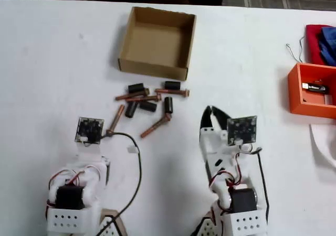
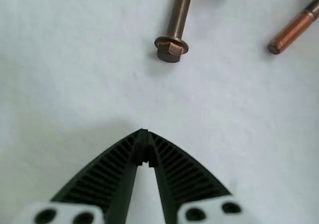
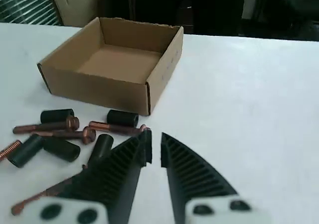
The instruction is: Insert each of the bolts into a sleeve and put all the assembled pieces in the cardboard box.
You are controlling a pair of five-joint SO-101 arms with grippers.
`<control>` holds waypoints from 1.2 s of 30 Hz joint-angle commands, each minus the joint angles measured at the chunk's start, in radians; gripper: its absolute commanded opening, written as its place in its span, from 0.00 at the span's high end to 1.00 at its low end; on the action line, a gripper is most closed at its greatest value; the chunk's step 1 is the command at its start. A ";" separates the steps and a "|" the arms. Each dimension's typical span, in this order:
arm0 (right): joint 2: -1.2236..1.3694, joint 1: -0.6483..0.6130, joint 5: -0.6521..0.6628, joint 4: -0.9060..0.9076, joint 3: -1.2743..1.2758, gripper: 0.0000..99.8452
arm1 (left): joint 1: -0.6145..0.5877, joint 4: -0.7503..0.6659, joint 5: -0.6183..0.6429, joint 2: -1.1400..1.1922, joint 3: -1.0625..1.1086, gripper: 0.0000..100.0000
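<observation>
Left claw [image 2: 143, 135] closed tip to tip, empty, low near a bolt [image 2: 172, 46]; right claw [image 3: 155, 147] slightly ajar, empty.

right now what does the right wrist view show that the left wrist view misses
Right wrist view's own: the empty cardboard box and the right gripper, slightly open. Left wrist view's own: the left gripper, shut, apart from a bolt's hex head ahead of it. Shared: copper bolts, black sleeves and the white table.
</observation>
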 commanded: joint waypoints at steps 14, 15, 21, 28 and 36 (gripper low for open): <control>0.412 -0.012 0.126 0.478 -0.899 0.89 | -0.005 -0.020 -0.006 -0.020 0.021 0.97; 0.512 -0.012 0.089 0.499 -0.962 0.89 | -0.005 -0.020 -0.006 -0.020 0.021 0.97; 1.009 -0.114 -0.118 0.783 -1.353 0.89 | -0.005 -0.020 -0.006 -0.020 0.021 0.97; 1.385 -0.269 -0.109 0.792 -1.427 0.89 | -0.005 -0.020 -0.006 -0.020 0.021 0.97; 1.750 -0.308 0.127 0.702 -1.435 0.89 | -0.005 -0.020 -0.006 -0.020 0.021 0.97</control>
